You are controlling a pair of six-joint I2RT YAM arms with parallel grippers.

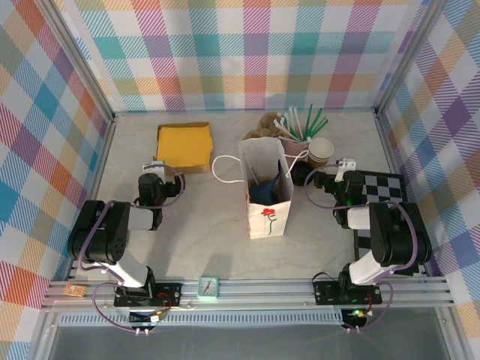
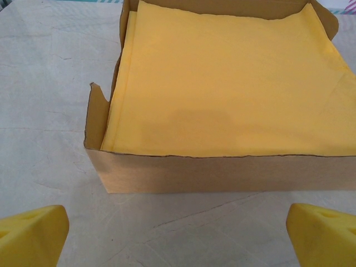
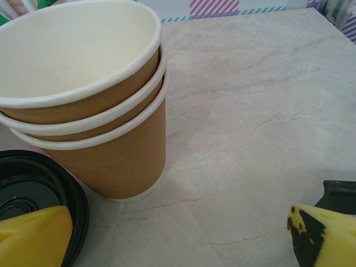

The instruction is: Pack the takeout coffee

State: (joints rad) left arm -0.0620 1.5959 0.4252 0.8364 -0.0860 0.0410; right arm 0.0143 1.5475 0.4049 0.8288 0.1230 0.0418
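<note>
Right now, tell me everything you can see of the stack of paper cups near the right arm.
The stack of paper cups is three cups nested, kraft-brown outside, white inside, with rolled white rims. The top cup is empty and unlidded. The stack stands upright on the marbled table, just ahead of the open right pincer. A loose black lid lies by its base; whether they touch is unclear.

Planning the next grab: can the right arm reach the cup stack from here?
Likely yes. The right gripper is open, and the cup stack stands just ahead, off to one side, with only table between. The black lid beside the stack might get nudged.
</note>
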